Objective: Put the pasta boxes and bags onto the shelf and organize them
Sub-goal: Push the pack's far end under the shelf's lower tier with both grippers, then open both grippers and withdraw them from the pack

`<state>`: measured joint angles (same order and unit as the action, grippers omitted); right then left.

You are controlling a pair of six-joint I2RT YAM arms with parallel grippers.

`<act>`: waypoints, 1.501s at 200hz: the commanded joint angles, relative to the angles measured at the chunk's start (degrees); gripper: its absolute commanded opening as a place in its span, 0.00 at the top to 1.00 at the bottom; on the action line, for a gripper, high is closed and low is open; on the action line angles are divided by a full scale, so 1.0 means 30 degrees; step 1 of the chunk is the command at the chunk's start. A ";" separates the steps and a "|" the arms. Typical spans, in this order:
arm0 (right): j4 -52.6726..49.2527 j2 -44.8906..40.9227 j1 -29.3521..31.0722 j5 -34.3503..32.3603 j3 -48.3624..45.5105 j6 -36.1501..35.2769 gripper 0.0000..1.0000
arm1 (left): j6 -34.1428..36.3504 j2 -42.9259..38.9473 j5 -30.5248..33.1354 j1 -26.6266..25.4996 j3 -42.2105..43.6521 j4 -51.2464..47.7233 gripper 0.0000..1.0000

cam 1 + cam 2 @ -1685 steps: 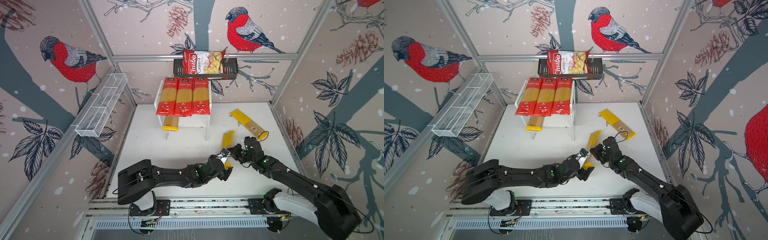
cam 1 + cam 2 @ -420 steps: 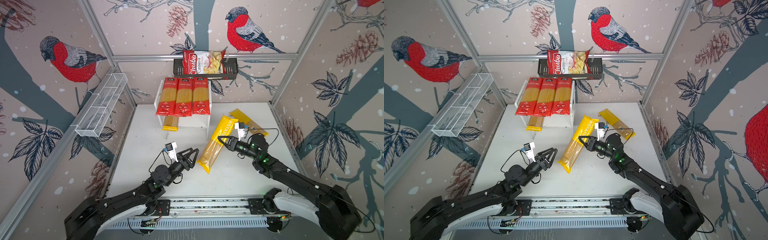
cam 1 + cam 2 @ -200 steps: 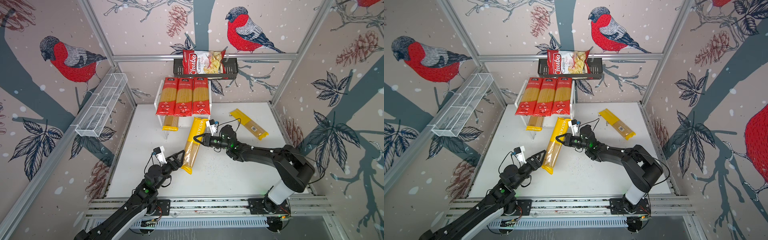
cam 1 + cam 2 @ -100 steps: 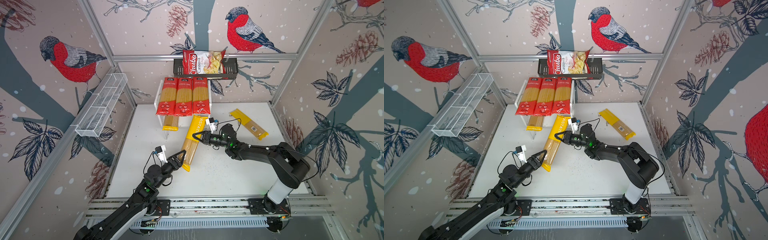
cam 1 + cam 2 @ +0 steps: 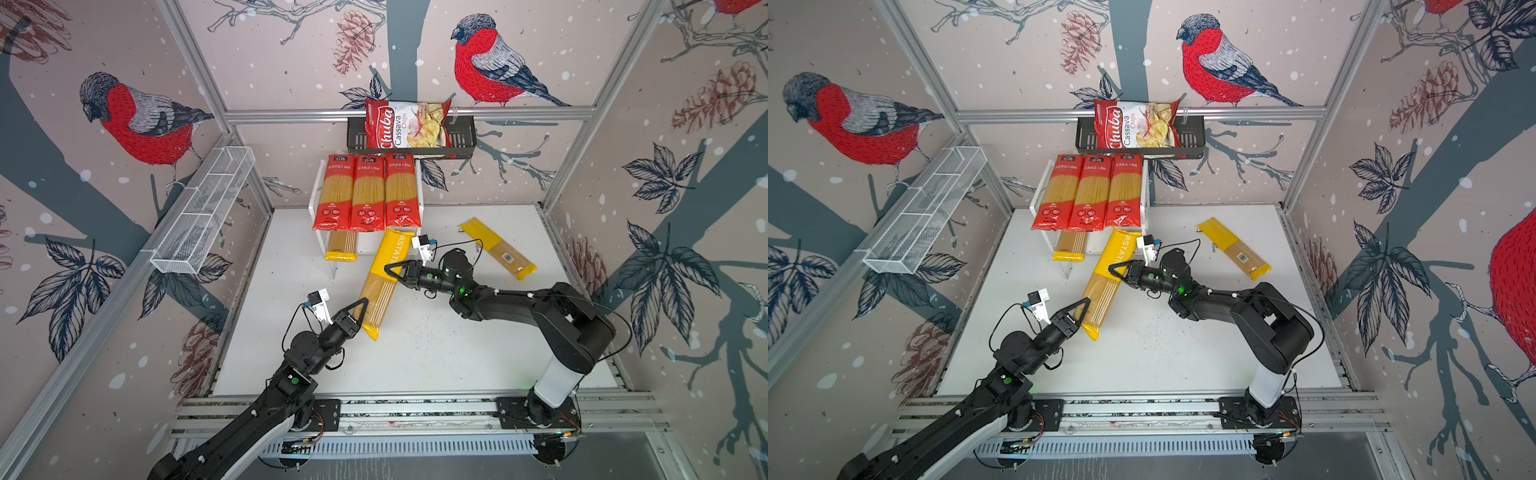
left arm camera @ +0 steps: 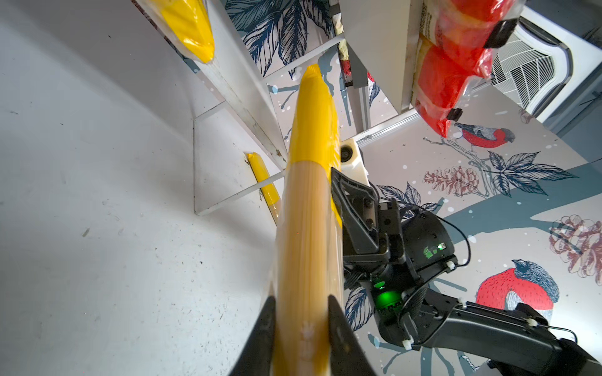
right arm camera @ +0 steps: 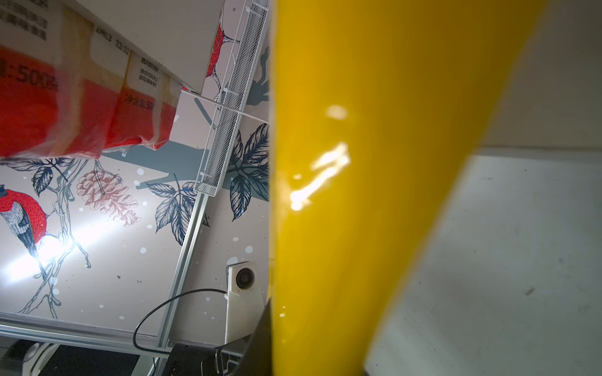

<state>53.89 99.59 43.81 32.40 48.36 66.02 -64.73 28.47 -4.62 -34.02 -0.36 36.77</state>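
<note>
A yellow pasta packet point(image 5: 384, 282) hangs tilted in front of the white shelf point(image 5: 317, 195), its far end just under the top board's front edge. My left gripper point(image 5: 365, 309) is shut on the packet's near end; in the left wrist view both fingers press its clear part point(image 6: 309, 228). My right gripper point(image 5: 392, 272) grips the yellow upper part point(image 7: 358, 162) from the right side. Three red-ended packets point(image 5: 368, 193) lie side by side on the top board. Another yellow packet point(image 5: 340, 247) lies on the lower tier, and a third point(image 5: 496, 249) lies on the table at the back right.
A black wall basket point(image 5: 461, 133) above the shelf holds a red-and-white chips bag point(image 5: 407, 129). A white wire mesh tray point(image 5: 203, 216) hangs on the left wall. The shelf's thin front leg point(image 5: 332, 266) stands just left of the held packet.
My left gripper has come up to the packet's near end and closed on it. The packet has shifted a little toward the shelf while my right gripper keeps hold.
</note>
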 commanded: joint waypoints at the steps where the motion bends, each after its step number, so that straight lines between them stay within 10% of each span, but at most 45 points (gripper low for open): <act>1: 0.1450 0.0187 0.0025 -0.0920 -0.0094 0.1011 0.71 | -0.0522 -0.0147 0.0557 0.0016 0.1204 0.1966 0.81; 159: 0.2962 0.0465 0.1205 -0.1455 -0.2224 0.2513 0.47 | -0.1451 0.0125 0.4650 -0.0009 0.0914 0.2004 1.00; 300: -0.0185 -0.3928 0.1256 -0.2854 -0.5790 0.0216 0.47 | -0.0838 0.9065 0.7074 -0.0058 -0.3768 0.6187 0.95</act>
<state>53.91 88.49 47.68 25.12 31.51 68.62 -68.95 52.31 14.11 -34.20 -8.29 47.37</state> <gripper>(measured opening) 0.526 0.133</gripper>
